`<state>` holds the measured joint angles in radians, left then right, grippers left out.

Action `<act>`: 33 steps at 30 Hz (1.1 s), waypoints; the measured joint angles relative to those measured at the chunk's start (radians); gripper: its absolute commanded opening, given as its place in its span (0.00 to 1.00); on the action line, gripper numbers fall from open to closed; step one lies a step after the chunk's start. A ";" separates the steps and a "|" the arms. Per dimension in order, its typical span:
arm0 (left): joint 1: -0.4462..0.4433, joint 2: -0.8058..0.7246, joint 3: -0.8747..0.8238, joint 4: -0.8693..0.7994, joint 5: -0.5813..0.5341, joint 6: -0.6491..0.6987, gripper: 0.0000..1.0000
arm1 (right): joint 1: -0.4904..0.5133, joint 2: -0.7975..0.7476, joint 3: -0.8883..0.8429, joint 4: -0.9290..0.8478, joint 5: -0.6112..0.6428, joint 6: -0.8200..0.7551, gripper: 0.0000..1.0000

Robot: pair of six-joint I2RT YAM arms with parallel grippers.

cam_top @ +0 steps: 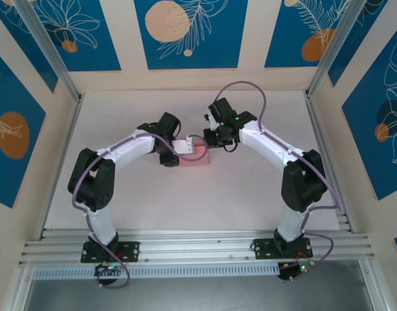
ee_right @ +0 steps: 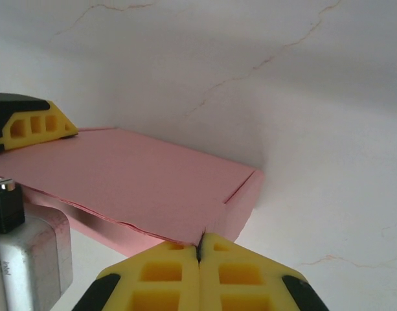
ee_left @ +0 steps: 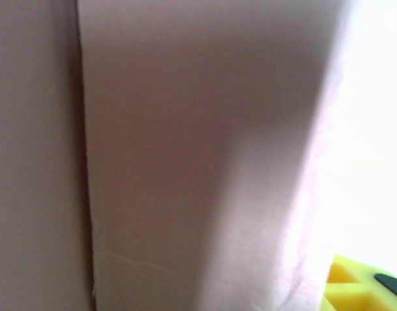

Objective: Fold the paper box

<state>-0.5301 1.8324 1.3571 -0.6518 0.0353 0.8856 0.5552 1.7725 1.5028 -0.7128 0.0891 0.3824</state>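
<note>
The paper box point(ee_right: 140, 188) is held on its side near the middle of the bench point(cam_top: 237, 194). It is a low pink rectangle, its top panel folded down and a thin seam showing along the near edge. My left end effector point(cam_top: 179, 150) is at the box's left end, with one yellow finger lying on the top panel, I judge to pin the box so it cannot slide. I cannot tell whether that end effector is clamped on the card or just resting there. My right end effector point(ee_right: 199, 256) is closed on nothing, pads together, its tip against the near corner. I judge the closed tip makes a blunt pusher for pressing that last edge home.
</note>
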 measured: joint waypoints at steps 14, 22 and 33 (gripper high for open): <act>0.000 0.006 0.011 -0.008 -0.014 0.000 0.48 | -0.030 0.020 0.035 -0.041 -0.087 0.086 0.08; -0.002 0.018 0.028 -0.021 -0.024 -0.001 0.48 | -0.037 0.040 0.049 -0.042 -0.101 0.113 0.08; -0.003 0.023 0.036 -0.030 -0.040 -0.004 0.48 | -0.042 0.051 0.053 -0.035 -0.116 0.142 0.08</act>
<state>-0.5331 1.8557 1.3930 -0.6815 -0.0044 0.8814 0.5133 1.8236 1.5555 -0.7483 -0.0273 0.5243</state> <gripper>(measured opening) 0.486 0.083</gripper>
